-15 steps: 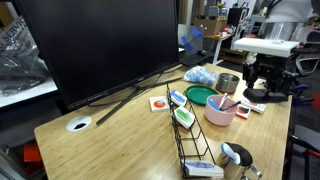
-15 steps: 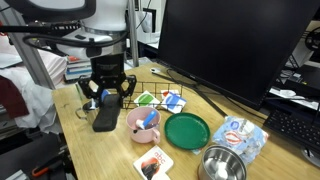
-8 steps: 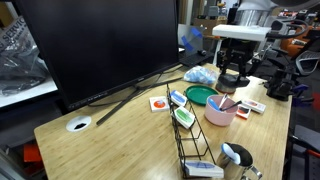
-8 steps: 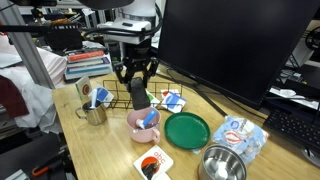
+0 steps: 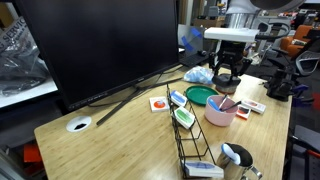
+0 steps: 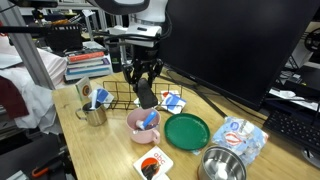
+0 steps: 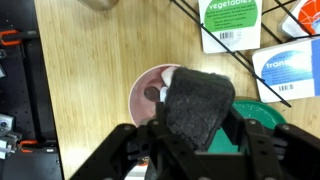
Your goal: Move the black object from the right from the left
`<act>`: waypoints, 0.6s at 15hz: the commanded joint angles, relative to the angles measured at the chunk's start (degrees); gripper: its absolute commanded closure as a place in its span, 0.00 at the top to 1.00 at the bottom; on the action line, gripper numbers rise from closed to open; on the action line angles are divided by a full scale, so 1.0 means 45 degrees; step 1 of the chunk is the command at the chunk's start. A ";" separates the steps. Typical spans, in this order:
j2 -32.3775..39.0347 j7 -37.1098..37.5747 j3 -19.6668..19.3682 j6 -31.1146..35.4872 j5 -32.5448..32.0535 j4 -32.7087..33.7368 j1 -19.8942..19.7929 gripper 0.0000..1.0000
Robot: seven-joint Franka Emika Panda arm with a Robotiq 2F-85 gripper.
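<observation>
My gripper (image 6: 145, 92) is shut on the black object (image 6: 146, 96), a matte-black oblong bar that lies flat in the jaws. It is held in the air above the pink bowl (image 6: 143, 122) and beside the green plate (image 6: 187, 130). In an exterior view the gripper (image 5: 224, 76) hangs over the pink bowl (image 5: 220, 113) and green plate (image 5: 199, 95). In the wrist view the black object (image 7: 197, 103) fills the space between the jaws (image 7: 190, 135), with the pink bowl (image 7: 152, 90) beneath and the green plate (image 7: 262, 108) at the right.
A big black monitor (image 6: 235, 40) stands behind. A black wire rack (image 6: 120, 92) holds cards. A metal mug (image 6: 95, 108), a steel bowl (image 6: 222, 165), a plastic packet (image 6: 243, 136) and a coaster card (image 6: 153, 161) sit on the wooden table (image 6: 100, 140).
The arm has carried the black object from the table's edge away from the monitor across to above the pink bowl.
</observation>
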 commanded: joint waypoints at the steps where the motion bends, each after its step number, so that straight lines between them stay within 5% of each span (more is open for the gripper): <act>1: -0.0006 -0.0007 0.0108 -0.0030 0.0005 0.0017 -0.0112 0.57; 2: -0.0007 -0.0006 0.0108 -0.0030 0.0005 0.0013 -0.0112 0.32; 9: 0.0917 -0.0615 0.1048 0.1007 -0.1064 0.1972 0.0691 0.32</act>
